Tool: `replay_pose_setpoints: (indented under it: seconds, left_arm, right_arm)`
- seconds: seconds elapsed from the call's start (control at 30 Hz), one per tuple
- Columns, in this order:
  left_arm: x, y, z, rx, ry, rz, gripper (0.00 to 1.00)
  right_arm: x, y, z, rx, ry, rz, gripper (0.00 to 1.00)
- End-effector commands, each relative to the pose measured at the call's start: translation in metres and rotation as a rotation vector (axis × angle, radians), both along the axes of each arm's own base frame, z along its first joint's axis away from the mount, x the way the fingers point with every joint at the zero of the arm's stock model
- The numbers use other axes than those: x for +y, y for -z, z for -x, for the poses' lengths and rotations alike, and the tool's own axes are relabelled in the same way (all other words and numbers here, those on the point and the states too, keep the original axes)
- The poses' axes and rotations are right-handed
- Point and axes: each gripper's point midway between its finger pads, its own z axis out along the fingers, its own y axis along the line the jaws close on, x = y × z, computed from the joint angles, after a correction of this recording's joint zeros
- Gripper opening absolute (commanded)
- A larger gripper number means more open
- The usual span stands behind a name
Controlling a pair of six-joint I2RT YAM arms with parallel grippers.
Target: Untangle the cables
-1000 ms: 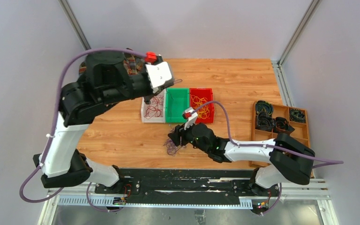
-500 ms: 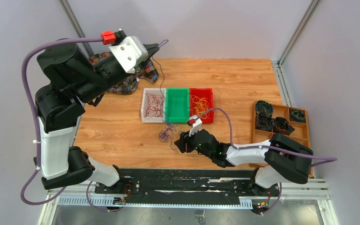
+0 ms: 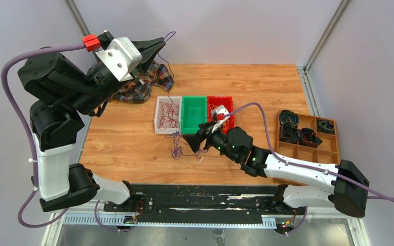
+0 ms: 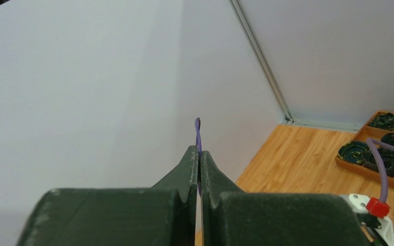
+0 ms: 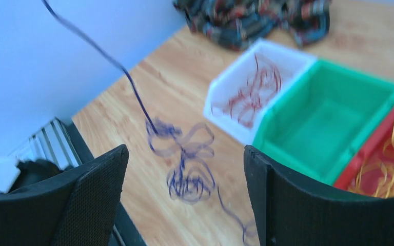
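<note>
Your left claw [image 4: 199, 156] is pinching the limp purple cable [image 5: 154, 127]; right claw [image 5: 184, 169] is gaping; perhaps take it beside the blurred tangle.

Premises: a robotics laboratory test cell.

Evidence:
- Two black-and-white jointed robot arms [image 3: 54, 159] stand on a black metal rail [image 3: 205, 197] along the bottom of the overhead view.
- A wooden tabletop [image 3: 267, 92] at centre is enclosed by plain pale panel walls [image 3: 210, 25] on slim aluminium posts [image 3: 324, 36], upper left and upper right.
- At centre, a row of small white, green and red plastic bins [image 3: 194, 115] holds thin coloured cables [image 3: 168, 118].
- At the right edge sits a wooden compartment tray [image 3: 308, 151].
</note>
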Motion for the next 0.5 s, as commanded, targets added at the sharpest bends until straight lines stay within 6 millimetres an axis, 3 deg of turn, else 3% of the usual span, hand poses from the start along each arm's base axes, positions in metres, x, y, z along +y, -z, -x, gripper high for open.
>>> replay_pose_setpoints:
  seconds: [0.0,0.13,0.23,0.33,0.47]
  left_arm:
    - [-0.003,-0.008,0.003,-0.021,0.021,0.024,0.01]
    - [-0.004,-0.008,0.002,-0.02,0.022,0.026,0.0]
    - [-0.004,-0.011,0.003,-0.022,0.027,0.033,0.01]
    - [-0.003,-0.015,0.005,-0.033,0.031,0.04,0.0]
    - [0.001,-0.024,0.008,-0.056,0.028,0.061,0.0]
  right_arm:
    - [0.022,-0.047,-0.011,-0.142,-0.036,0.028,0.83]
    - [0.051,-0.062,-0.018,-0.196,-0.086,0.029,0.83]
    - [0.061,-0.06,-0.037,-0.202,-0.028,0.045,0.8]
    - [0.067,-0.042,-0.05,-0.171,0.003,0.068,0.73]
    - [0.069,0.002,-0.051,-0.105,-0.006,0.104,0.56]
